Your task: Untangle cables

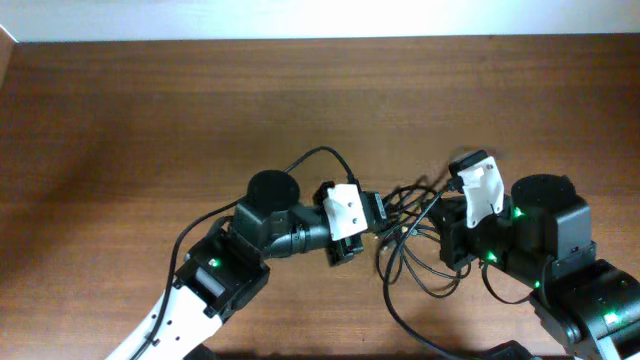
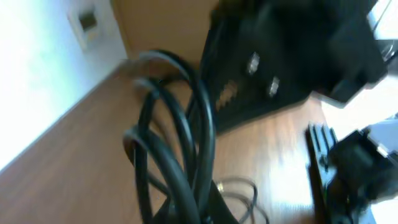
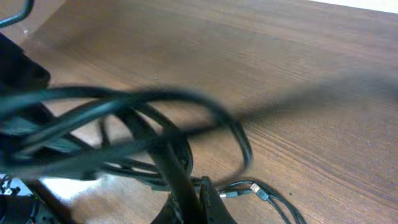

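The cables (image 1: 412,238) are thin black cords in a tangle held above the brown table, between the two arms. My left gripper (image 1: 378,213) is shut on strands at the tangle's left side. In the left wrist view, looped cables (image 2: 186,137) rise blurred from the closed jaws at the bottom edge. My right gripper (image 1: 440,205) is shut on strands at the right side. In the right wrist view, a cable bundle (image 3: 155,121) stretches left from its closed jaws, and two small plug ends (image 3: 255,190) hang above the wood. Loose loops trail toward the front edge (image 1: 400,300).
The wooden table (image 1: 150,110) stretches wide to the left and back. A thicker black wire (image 1: 315,155) arcs from the left arm's base. The right arm's black body (image 2: 280,56) fills the background of the left wrist view. A pale wall borders the table's far edge.
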Action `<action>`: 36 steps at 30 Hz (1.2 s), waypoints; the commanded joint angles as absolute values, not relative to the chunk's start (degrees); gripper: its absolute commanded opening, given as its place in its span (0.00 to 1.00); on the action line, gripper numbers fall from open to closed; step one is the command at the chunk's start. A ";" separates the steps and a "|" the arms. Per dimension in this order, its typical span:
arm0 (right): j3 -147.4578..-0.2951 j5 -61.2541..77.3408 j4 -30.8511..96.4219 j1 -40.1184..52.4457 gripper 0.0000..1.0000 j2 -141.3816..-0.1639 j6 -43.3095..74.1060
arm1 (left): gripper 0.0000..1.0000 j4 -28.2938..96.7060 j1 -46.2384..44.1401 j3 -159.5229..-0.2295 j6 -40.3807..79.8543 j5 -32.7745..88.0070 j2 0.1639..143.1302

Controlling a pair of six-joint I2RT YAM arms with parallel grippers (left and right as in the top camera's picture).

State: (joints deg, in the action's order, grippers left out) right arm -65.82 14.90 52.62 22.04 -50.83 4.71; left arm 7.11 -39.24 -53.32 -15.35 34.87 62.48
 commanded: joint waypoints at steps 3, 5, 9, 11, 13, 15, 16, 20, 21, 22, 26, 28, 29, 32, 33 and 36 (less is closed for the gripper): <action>-67.31 14.11 53.67 21.69 0.04 -50.87 4.78 | 0.00 -3.57 -39.68 -54.04 -5.41 40.34 62.13; -67.31 14.13 54.26 21.69 0.04 -51.11 4.78 | 0.00 -5.41 -39.68 -54.04 -2.94 40.34 62.13; -67.31 14.35 55.31 21.69 0.74 -51.53 4.78 | 0.00 -7.51 -39.68 -54.04 -1.96 37.82 62.13; -67.31 14.33 56.40 21.69 0.92 -51.53 4.78 | 0.00 -8.36 -39.57 -54.04 2.26 33.06 62.13; -67.31 14.33 57.28 21.69 0.93 -51.51 4.78 | 0.00 -8.78 -39.57 -54.04 5.06 28.75 62.13; -67.31 14.33 57.69 21.69 0.93 -51.51 4.78 | 0.00 -8.75 -39.57 -54.04 7.62 25.54 62.13; -67.31 14.35 57.89 21.69 0.93 -51.51 4.78 | 0.00 -8.43 -39.57 -54.04 9.72 22.63 62.13; -67.31 14.59 58.96 21.69 0.93 -51.51 4.80 | 0.00 -7.90 -39.57 -54.04 23.97 11.03 62.13; -67.31 14.74 59.13 21.69 0.93 -51.51 4.84 | 0.00 -7.88 -39.57 -54.04 27.75 8.51 62.13; -67.31 14.79 59.16 21.69 0.93 -51.51 5.02 | 0.00 -7.88 -39.57 -54.04 31.35 6.59 62.13; -67.31 18.81 58.41 21.69 0.85 -51.53 5.45 | 0.00 -7.92 -39.57 -54.04 43.29 3.92 62.13; -67.31 22.98 56.84 21.69 0.67 -51.53 5.45 | 0.00 -7.84 -39.57 -54.04 53.06 3.14 62.13; -67.31 23.83 56.45 21.69 0.66 -51.53 5.43 | 0.00 -7.86 -39.57 -54.04 57.34 3.18 62.13; -67.31 22.31 56.29 21.69 0.66 -51.53 4.78 | 0.00 -6.39 -39.59 -54.04 58.54 3.27 62.13; -67.31 19.66 56.31 21.69 0.66 -51.51 4.78 | 0.00 -5.02 -39.59 -54.04 55.64 3.66 62.13; -67.31 7.68 56.53 21.69 0.66 -51.53 9.69 | 0.00 -2.79 -39.57 -54.04 53.87 7.49 62.13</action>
State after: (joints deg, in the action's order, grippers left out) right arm -66.22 18.20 56.55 22.04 -51.48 5.85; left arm -3.05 -39.42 -53.32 54.89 4.12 62.59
